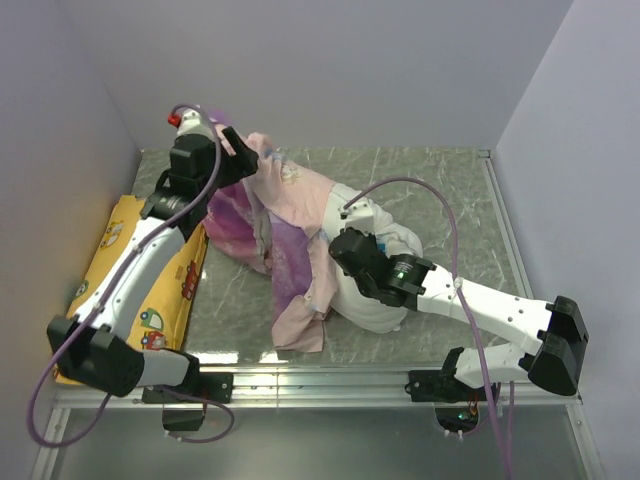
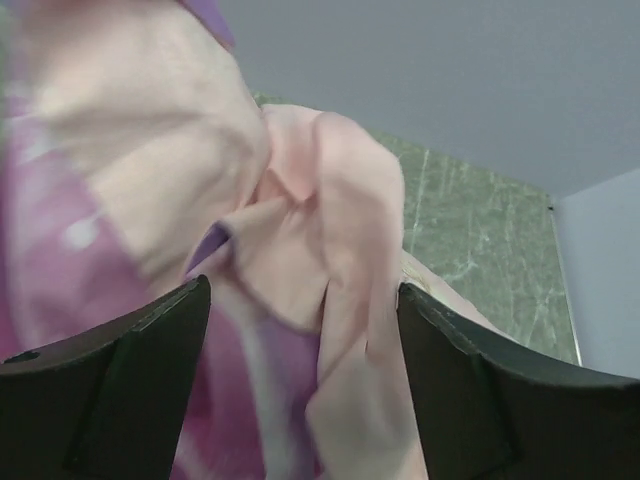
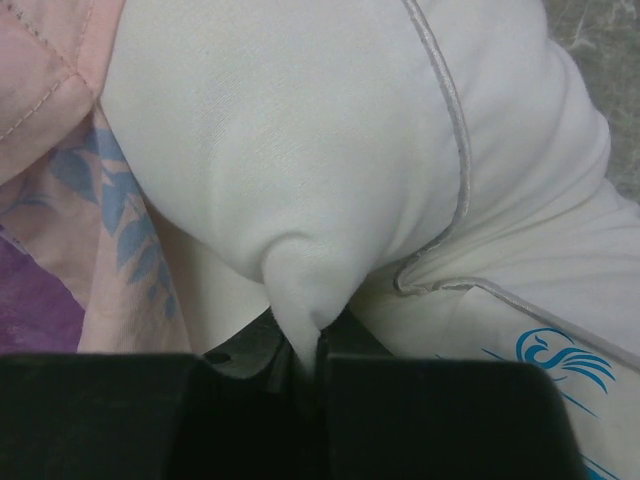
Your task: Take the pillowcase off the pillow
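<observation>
Right claw (image 3: 305, 350) is being clamped on pillow (image 3: 320, 150), probably as anchor; pillowcase (image 2: 300, 230) is being bunched inside left claw (image 2: 300, 300), grip unclear.

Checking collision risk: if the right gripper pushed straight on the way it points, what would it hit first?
The pillow. The right gripper is shut on a fold of its white fabric, and the pillow's bulk fills the wrist view just ahead. The pillowcase lies off to the side.

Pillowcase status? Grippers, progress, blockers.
Left gripper open, pillowcase bunched between its jaws. Right gripper shut on pillow fold. Pillowcase partly off, pillow partly bare. Nothing blocking.
</observation>
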You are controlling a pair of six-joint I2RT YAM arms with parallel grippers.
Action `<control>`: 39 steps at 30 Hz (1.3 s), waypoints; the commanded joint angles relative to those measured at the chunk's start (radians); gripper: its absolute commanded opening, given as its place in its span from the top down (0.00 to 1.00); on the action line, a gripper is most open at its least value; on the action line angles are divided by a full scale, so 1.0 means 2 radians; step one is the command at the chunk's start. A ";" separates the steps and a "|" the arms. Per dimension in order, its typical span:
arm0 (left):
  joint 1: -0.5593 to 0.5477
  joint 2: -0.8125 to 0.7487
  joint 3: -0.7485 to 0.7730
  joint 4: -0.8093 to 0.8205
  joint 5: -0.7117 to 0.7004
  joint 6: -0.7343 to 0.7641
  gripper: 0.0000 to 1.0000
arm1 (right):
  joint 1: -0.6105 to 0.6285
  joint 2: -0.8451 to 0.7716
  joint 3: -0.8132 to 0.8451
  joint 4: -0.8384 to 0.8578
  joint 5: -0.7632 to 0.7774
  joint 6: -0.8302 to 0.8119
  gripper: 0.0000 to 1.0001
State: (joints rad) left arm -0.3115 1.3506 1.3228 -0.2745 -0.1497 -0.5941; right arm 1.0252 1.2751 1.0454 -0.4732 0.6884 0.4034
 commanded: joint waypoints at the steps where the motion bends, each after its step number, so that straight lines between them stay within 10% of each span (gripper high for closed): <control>1: -0.002 -0.066 -0.002 -0.021 0.019 0.017 0.18 | -0.003 0.002 -0.011 -0.023 0.006 0.017 1.00; 18: -0.126 -0.142 -0.236 0.132 0.093 -0.055 0.19 | -0.004 -0.008 0.023 -0.043 0.009 0.028 1.00; 24: -0.105 -0.099 -0.168 0.049 -0.066 -0.063 1.00 | -0.027 -0.031 0.037 -0.085 0.031 0.041 1.00; 33: 0.091 -0.093 -0.092 -0.018 -0.116 -0.067 1.00 | -0.180 -0.149 0.066 -0.133 -0.004 0.025 1.00; 39: 0.090 -0.064 -0.131 0.026 -0.034 -0.099 1.00 | -0.220 -0.128 0.111 -0.140 -0.011 0.017 1.00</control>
State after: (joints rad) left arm -0.1925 1.2091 1.0962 -0.2955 -0.0582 -0.7849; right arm 0.6483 1.0428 1.1976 -0.6556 0.4412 0.4728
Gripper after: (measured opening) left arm 0.013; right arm 0.105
